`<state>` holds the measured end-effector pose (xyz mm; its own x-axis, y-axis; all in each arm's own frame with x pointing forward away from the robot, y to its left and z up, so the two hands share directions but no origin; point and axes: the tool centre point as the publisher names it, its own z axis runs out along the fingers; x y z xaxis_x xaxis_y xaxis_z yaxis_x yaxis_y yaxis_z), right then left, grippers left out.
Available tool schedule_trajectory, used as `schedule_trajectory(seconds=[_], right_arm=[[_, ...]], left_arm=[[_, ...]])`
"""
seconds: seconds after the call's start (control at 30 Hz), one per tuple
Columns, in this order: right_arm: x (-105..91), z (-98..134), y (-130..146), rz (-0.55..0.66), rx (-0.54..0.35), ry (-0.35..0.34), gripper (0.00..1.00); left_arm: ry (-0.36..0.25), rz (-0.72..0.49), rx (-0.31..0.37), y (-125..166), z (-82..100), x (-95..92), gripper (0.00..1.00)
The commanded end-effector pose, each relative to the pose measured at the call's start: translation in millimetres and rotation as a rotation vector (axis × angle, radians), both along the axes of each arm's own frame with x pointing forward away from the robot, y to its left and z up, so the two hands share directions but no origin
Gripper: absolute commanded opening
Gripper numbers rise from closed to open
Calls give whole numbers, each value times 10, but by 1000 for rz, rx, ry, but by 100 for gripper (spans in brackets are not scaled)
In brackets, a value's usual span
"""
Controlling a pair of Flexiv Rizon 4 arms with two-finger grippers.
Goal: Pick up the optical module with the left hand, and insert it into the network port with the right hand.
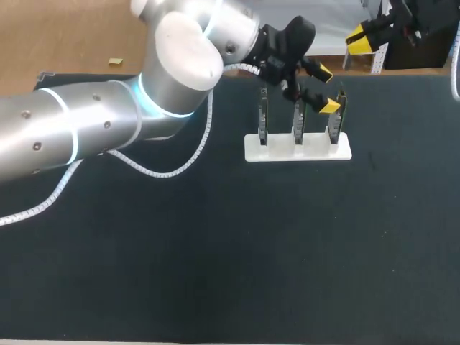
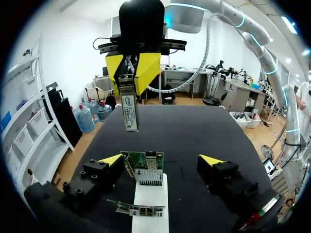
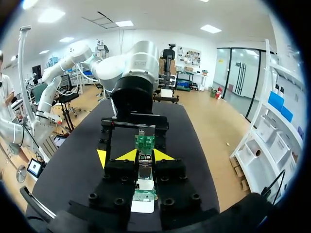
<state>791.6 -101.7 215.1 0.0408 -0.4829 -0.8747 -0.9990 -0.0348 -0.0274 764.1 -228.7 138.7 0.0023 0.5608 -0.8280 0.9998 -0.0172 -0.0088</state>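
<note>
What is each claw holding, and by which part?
The right gripper pinches the module by its upper end; the rest hangs free. The left gripper is open astride a board, holding nothing.

Head: high, looking down. Wrists: close, facing each other, sharing stand (image 1: 316,150).

a: what did everything stand on?
b: a table (image 1: 215,273) with a black, matte top. it ran almost from one side of the head view to the other.
a: any marks on it?
b: a few tiny pale specks toward the right edge, and a thin pale strip along the near edge.
a: and the light?
b: even and soft on the top, with only faint shadows.
</note>
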Motion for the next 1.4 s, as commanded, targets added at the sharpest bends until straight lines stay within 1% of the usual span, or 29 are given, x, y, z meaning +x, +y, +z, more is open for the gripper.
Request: schedule_trajectory(seconds=[0.03,0.17,0.27,0.33,0.83,0.9,1.3,1.4], right_arm=[[-5,-5,4,-2,2,-2,0],[-5,-7,4,-3,2,0,0],[-3,-9,5,-3,3,1,0],[0,-11,8,-2,3,1,0],[31,-11,22,2,2,0,0],[34,-11,23,2,2,0,0],[43,-20,28,11,2,2,0],[17,-67,40,29,-22,-12,0]], left_arm=[[-2,0,25,-25,1,34,100],[-3,-1,30,-18,-15,29,100],[-22,-4,48,-17,-16,29,100],[-23,-5,50,-21,-20,24,100],[-10,5,64,10,-75,16,100],[-23,-3,74,9,-71,25,100],[-23,-3,75,6,-68,28,100],[-23,-3,75,6,-68,28,100]])
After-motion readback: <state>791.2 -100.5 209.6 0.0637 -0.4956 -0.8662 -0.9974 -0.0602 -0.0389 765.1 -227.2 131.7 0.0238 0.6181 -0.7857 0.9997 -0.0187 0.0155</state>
